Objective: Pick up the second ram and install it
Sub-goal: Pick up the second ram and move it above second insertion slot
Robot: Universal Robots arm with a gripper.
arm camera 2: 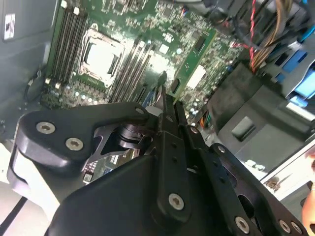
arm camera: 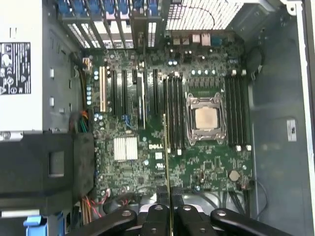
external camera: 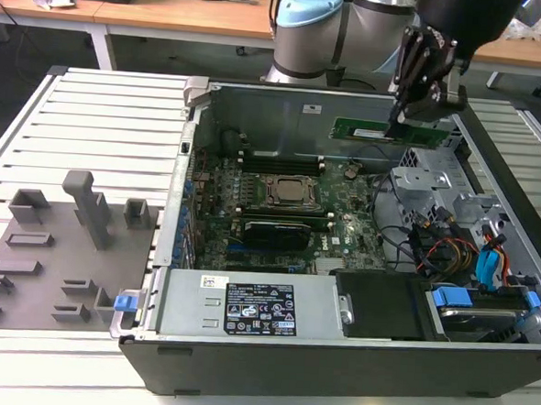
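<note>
The second ram (external camera: 371,130) is a long green stick held level above the far right part of the open computer case (external camera: 190,170), near its back wall. My gripper (external camera: 414,115) is shut on the middle of it. In the second wrist view the stick (arm camera 2: 189,61) juts out from between my black fingers (arm camera 2: 170,110) over the motherboard. Seen edge-on in the first wrist view, the stick (arm camera: 166,147) hangs over the board beside the processor socket (arm camera: 205,119), with black memory slots (arm camera: 173,110) on either side of that socket.
The motherboard (external camera: 342,234) lies in the case floor, with the processor socket (external camera: 289,193) between rows of slots. A power supply (external camera: 255,307) fills the near side, and cables and drive bays (external camera: 469,261) crowd the exterior view's right. Grey holder blocks (external camera: 57,244) stand left of the case.
</note>
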